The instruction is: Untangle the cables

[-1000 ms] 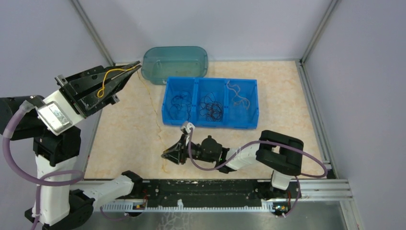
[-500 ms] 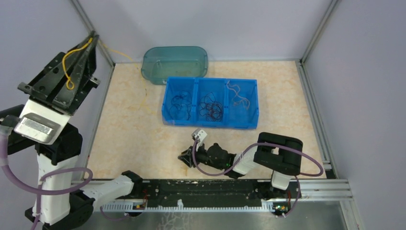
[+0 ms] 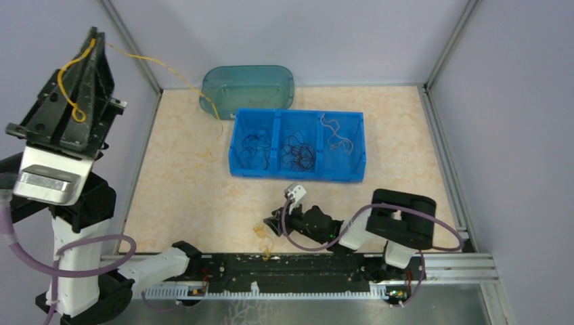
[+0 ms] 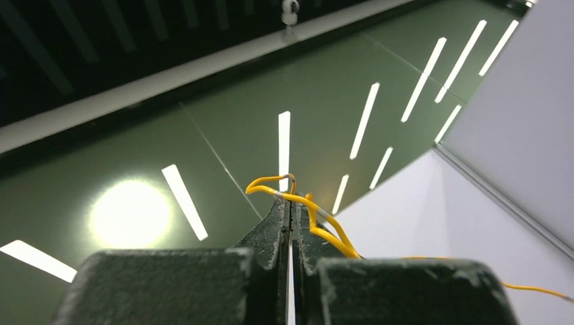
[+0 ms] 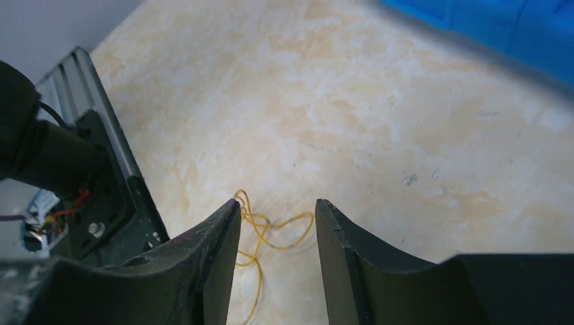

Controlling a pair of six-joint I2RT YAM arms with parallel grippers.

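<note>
Seen from the top camera, two yellow cables lie outside the containers. There are two containers: one blue bin with three compartments, and one teal tub just behind it. The left fingers point upward, high off the table, clenched on the held yellow cable. That cable loops against the fingers, then runs as one strand across to the tub's near corner and hangs down to the table beside the bin. The right fingers are low at the near edge, and this view does not show how wide they are. The loose yellow cable lies on the table just beside them. The bin's left compartment holds a clump of dark cables, the middle one a clump of black cables, and the right one a pale cable.

In the left wrist view, the left fingers are pressed together with only a hairline gap. The held yellow cable is pinched at their tips, a small loop above and a strand trailing right.

In the right wrist view, the right fingers are spread apart and grasp nothing. The loose yellow cable lies on the table between them. Whether it touches either finger cannot be told. A corner of the blue bin shows at the upper right.
</note>
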